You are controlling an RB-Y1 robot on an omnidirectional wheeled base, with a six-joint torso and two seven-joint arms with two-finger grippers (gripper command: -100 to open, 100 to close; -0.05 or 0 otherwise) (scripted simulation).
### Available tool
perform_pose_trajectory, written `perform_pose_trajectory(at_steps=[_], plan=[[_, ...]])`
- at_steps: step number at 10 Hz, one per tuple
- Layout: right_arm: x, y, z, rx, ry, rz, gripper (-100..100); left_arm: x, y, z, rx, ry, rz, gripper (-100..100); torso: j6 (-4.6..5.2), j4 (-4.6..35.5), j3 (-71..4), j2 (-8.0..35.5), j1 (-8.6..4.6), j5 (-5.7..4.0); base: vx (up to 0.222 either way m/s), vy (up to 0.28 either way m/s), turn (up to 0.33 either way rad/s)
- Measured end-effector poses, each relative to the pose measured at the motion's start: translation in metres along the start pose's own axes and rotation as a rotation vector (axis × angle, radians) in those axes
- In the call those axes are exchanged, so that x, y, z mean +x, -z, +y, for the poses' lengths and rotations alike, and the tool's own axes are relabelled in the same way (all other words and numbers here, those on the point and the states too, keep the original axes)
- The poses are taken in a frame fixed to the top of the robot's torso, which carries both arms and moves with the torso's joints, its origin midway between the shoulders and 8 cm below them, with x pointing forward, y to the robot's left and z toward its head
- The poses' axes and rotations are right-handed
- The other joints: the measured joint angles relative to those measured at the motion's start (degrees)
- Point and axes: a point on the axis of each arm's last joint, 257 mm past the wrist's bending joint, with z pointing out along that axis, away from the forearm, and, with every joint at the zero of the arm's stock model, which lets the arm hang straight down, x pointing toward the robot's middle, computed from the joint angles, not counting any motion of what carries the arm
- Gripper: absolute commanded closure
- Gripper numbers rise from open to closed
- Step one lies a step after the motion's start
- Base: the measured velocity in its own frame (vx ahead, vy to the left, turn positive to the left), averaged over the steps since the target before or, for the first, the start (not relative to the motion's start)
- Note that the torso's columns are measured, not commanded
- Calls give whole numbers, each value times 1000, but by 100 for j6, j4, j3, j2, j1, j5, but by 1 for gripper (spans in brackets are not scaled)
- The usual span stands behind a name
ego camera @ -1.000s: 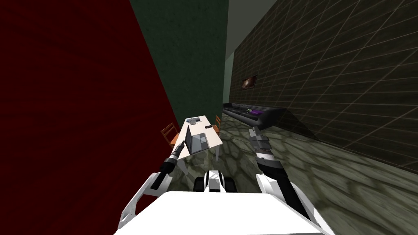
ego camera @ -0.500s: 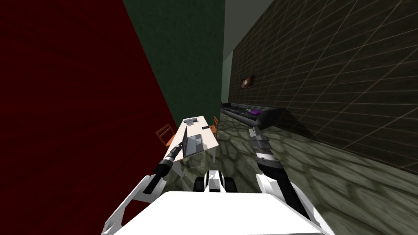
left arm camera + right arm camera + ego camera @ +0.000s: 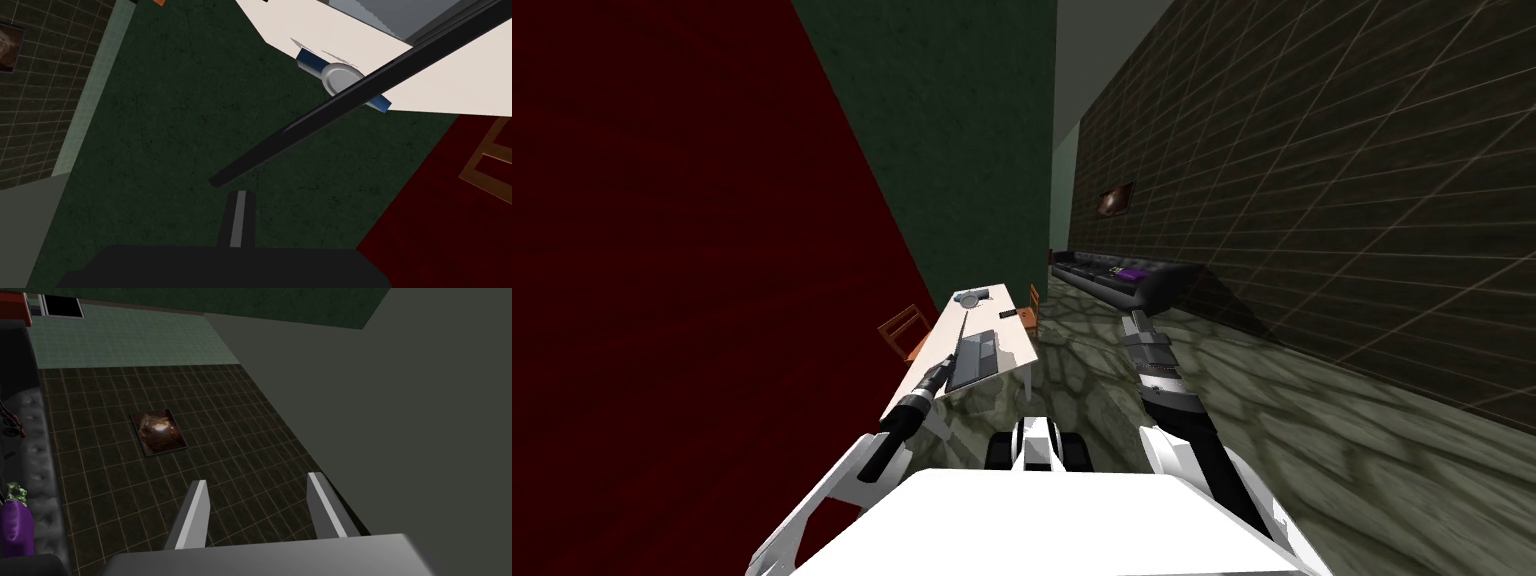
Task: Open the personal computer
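Status: the laptop [image 3: 979,358] is on the white table [image 3: 1013,338], on its near half and closer to the right long edge. Its lid [image 3: 350,95] is up off the keyboard and shows edge-on as a thin dark bar in my left wrist view. My left gripper [image 3: 946,364] is at the laptop's near left corner. Its fingers [image 3: 240,220] are closed together with nothing between them. The lid's corner is just past their tips; can't tell if it touches. My right gripper [image 3: 1134,322] is raised over the floor right of the table, well apart from it, fingers [image 3: 192,518] spread wide, empty. At the table's far end are a grey round object [image 3: 974,298] and a small dark item [image 3: 1007,314]. One brown chair [image 3: 902,328] is at the left edge.
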Motion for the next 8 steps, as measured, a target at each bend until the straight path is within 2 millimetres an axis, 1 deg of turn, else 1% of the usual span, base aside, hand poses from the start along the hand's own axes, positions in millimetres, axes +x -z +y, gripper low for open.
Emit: perform_pose_trajectory(at_steps=[3,5,6,7,8], plan=[[0,0,0,0,0,0,0,11,5,28,-53,-154,36,100,-1,3,0,4,16,1,72,-167,-10],[0,0,0,0,0,0,0,14,8,44,-83,-237,56,100,-2,9,7,17,24,1,64,-116,-6],[0,0,0,0,0,0,0,16,10,50,-96,-276,66,100,-3,11,10,23,22,1,24,-47,3],[0,0,0,0,0,0,0,17,10,51,-98,-282,68,-100,-2,13,15,31,32,3,11,-31,87],[0,0,0,0,0,0,0,15,7,52,-99,-280,57,-100,-4,13,15,29,24,3,3,-43,116]])
